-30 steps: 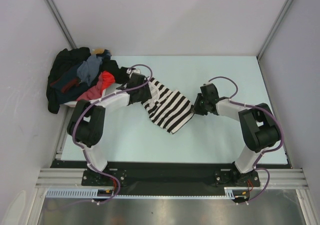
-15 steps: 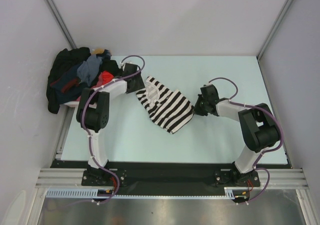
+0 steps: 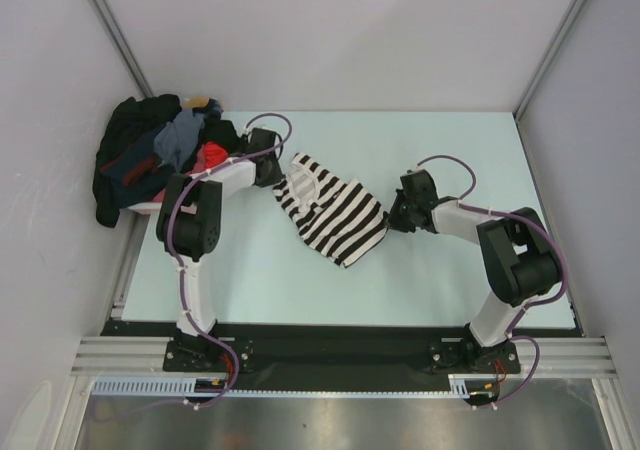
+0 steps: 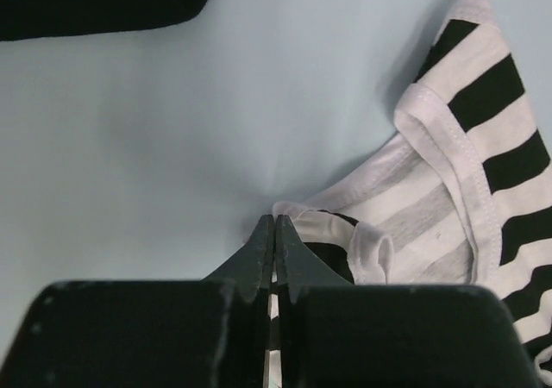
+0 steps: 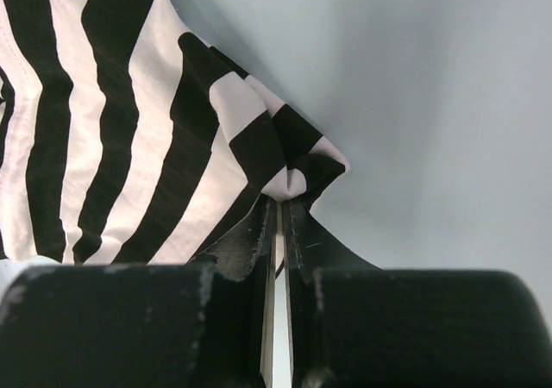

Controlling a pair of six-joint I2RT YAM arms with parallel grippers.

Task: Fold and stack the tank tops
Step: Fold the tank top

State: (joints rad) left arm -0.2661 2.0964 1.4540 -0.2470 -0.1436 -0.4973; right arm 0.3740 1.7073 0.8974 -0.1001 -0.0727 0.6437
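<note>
A black-and-white striped tank top (image 3: 330, 210) lies crumpled on the pale table (image 3: 440, 280). My left gripper (image 3: 273, 170) is at its left edge. In the left wrist view, that gripper (image 4: 274, 222) is shut, with the white hem of the striped top (image 4: 448, 147) caught at its tips. My right gripper (image 3: 392, 216) is at the top's right corner. The right wrist view shows this gripper (image 5: 281, 200) shut on a bunched corner of the striped cloth (image 5: 129, 121).
A heap of dark, grey and red clothes (image 3: 160, 160) fills the back left corner, with a navy piece with dark red trim (image 3: 133, 168) among them. Black cloth (image 4: 95, 0) from the heap lies just beyond the left gripper. Grey walls (image 3: 590, 150) close in both sides.
My left arm has drawn back off the striped top to its left edge and its jaws have shut there. The right gripper has closed fully on the corner. The top has shifted slightly.
</note>
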